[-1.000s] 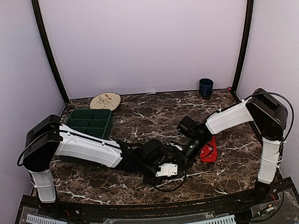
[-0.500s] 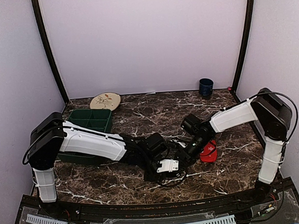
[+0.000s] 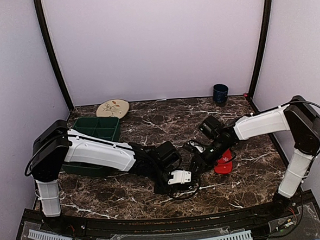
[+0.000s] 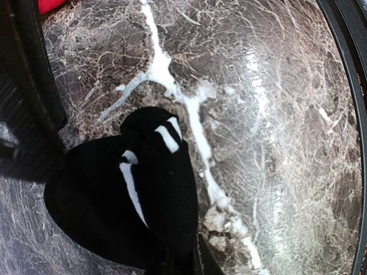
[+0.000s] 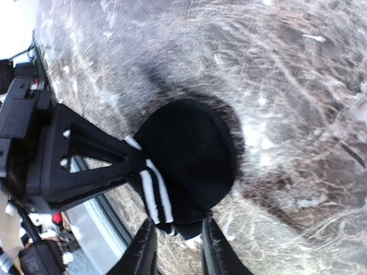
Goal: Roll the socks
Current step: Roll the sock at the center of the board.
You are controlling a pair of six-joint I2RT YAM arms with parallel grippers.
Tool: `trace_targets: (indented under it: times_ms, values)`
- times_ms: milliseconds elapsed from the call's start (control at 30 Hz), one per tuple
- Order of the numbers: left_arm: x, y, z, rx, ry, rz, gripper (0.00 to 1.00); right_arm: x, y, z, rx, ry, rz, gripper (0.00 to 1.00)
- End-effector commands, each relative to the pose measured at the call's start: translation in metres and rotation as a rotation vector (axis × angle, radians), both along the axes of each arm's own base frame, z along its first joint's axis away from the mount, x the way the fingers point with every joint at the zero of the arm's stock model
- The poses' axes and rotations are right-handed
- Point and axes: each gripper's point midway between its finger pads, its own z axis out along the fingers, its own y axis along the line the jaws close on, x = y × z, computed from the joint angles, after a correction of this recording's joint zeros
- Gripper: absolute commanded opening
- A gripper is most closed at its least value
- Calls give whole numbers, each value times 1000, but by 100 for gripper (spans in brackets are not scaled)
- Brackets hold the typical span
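Dark marble table (image 3: 149, 118) boxed by plain lavender walls (image 3: 155, 44).

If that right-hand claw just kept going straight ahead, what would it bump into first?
Most likely the black sock, which lies directly ahead of the right gripper, its striped cuff almost between the jaws.

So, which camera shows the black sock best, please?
Left wrist: the black sock lies close and bunched, white stripes sharp. Right wrist shows it too, but blurrier; the top view barely shows it.

Bright, even light; glare on table (image 4: 258, 86); edges warped.
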Motion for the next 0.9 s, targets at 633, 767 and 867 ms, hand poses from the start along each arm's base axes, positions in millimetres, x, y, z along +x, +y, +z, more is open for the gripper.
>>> trace_targets:
  times_ms: [633, 767, 867]
  values:
    - [-6, 33, -21, 154, 19, 27, 21, 6, 16, -47, -98, 25, 13, 6]
    - [-4, 31, -19, 149, 13, 34, 22, 9, 23, -45, -93, 20, 16, 6]
    - [-4, 31, -19, 148, 14, 36, 22, 10, 26, -45, -93, 19, 20, 6]
